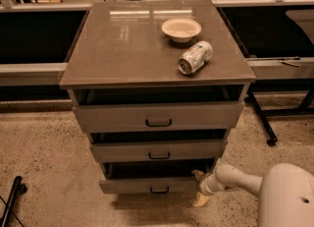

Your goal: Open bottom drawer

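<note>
Bottom drawer (132,185) (lowest of three, under the worktop (127,44) front edge) stands part-open, dark gap above its front. Gripper (199,187) sits below worktop's front-right corner, at drawer's right end, jaws spread apart. Judged approx. half done; more pull needed.

Glossy cabinet top (127,49), matt bottom drawer (132,185), smooth pale end effector (199,187) beside it
</note>
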Available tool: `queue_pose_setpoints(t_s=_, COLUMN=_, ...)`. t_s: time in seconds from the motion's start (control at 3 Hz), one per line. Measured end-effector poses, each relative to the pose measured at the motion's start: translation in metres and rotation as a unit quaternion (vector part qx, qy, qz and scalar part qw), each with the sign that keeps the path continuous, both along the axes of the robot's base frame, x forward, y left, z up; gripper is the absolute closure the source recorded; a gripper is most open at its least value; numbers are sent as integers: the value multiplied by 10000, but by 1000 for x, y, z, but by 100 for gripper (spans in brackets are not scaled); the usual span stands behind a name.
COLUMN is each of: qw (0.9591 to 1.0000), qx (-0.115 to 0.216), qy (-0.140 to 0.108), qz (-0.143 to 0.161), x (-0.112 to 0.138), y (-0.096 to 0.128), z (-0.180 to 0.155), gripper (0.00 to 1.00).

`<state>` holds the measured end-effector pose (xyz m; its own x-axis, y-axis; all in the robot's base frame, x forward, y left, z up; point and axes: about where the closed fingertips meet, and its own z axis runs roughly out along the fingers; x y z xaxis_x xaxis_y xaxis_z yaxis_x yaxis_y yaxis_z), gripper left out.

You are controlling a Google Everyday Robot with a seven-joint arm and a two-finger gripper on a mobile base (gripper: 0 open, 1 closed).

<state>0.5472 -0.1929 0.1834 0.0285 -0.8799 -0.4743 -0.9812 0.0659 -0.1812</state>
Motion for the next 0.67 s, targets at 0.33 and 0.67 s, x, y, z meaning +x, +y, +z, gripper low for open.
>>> queue_pose_setpoints(t_s=0.33, qw=10000, qx=0, qy=0, qz=0, x=0, y=0, z=0, gripper=40)
queue_pose_setpoints(t_s=0.67, qw=10000, qx=0, qy=0, qz=0, x=0, y=0, z=0, gripper=63)
